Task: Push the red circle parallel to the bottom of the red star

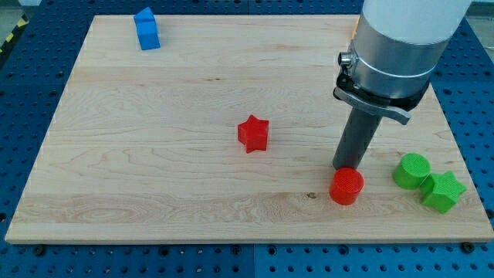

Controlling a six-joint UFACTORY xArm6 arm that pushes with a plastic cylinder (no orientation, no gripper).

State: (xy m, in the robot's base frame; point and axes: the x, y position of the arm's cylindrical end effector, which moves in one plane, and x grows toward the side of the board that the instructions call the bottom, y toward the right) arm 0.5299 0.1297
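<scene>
The red circle is a short red cylinder on the wooden board, toward the view's bottom right. The red star lies near the board's middle, up and to the left of the circle. My tip stands right behind the red circle, touching or almost touching its upper edge. The dark rod rises from there to the arm's grey and white body at the view's top right.
A green circle and a green star sit together at the board's right edge, right of the red circle. A blue block sits at the top left. A small orange piece peeks out beside the arm.
</scene>
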